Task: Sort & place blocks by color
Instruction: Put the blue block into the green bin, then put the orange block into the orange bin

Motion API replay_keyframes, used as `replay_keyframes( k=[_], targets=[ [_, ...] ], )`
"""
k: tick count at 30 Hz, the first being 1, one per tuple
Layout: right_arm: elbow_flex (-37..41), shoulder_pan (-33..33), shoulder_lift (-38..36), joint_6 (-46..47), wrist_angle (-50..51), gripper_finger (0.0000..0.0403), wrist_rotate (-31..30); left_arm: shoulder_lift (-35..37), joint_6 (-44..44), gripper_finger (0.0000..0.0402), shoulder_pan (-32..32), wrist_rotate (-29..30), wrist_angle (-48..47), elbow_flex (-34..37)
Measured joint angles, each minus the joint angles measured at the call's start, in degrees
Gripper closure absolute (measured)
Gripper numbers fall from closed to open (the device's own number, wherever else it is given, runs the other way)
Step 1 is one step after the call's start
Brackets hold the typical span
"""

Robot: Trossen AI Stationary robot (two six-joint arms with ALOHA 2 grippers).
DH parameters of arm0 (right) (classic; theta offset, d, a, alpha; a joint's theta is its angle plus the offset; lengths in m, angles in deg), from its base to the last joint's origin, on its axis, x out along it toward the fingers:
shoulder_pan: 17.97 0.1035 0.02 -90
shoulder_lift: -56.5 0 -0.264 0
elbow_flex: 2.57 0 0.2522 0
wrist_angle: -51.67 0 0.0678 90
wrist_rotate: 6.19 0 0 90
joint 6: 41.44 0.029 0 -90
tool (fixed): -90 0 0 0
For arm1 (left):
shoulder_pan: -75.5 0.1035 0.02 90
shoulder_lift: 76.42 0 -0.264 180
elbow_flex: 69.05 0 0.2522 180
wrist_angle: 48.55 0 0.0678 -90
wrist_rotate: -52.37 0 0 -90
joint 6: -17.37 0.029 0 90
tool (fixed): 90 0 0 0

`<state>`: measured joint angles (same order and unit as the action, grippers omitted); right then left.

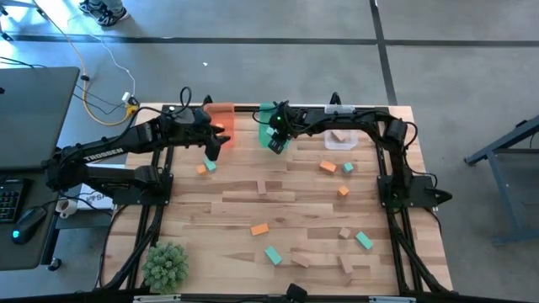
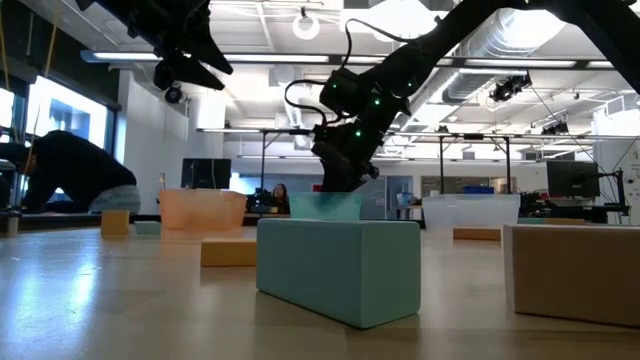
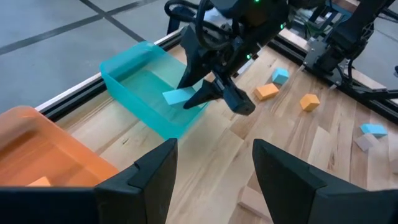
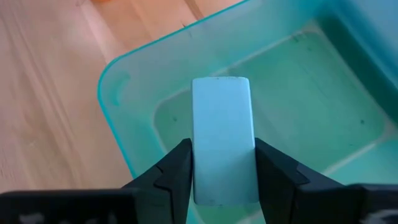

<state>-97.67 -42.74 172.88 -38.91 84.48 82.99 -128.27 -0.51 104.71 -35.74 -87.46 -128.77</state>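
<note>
My right gripper is shut on a teal block above the translucent green bin at the table's far edge. My left gripper hangs open above the table, just near of the orange bin, touching nothing. An orange block lies in the orange bin, and a tan block lies in the clear bin. Several orange, teal and tan blocks lie flat on the table, among them an orange one and a teal one just near of my left gripper. My right gripper pinches the teal block between its two fingers, one on each long side, at the block's rear half. The fingers slant down from above and lie along the block, whose free end sticks out past the fingertips. The block is lifted clear over the green bin's inside.
Loose blocks lie across the table's middle and near right. A small green plant stands at the near left corner. The three bins line the far edge. A desk with a laptop stands left of the table, and people show in the room behind.
</note>
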Motion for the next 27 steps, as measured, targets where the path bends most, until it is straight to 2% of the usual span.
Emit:
replay_keyframes(
  k=[12, 22, 27],
  targets=[
    [0.0, 0.0, 0.0, 0.1, 0.0, 0.0265, 0.4, 0.0, 0.0, 0.0204, 0.0, 0.1, -2.5, 0.0],
    [0.0, 0.0, -0.1, 0.4, 0.0, 0.0193, 0.4, 0.0, 0.0, 0.0204, 0.0, -0.2, -2.6, 0.0],
    [-0.7, 0.0, -1.4, 0.0, 1.7, 0.0181, -0.1, 0.0, 2.2, 0.0204, 0.0, -0.9, -6.4, 0.0]
  ],
)
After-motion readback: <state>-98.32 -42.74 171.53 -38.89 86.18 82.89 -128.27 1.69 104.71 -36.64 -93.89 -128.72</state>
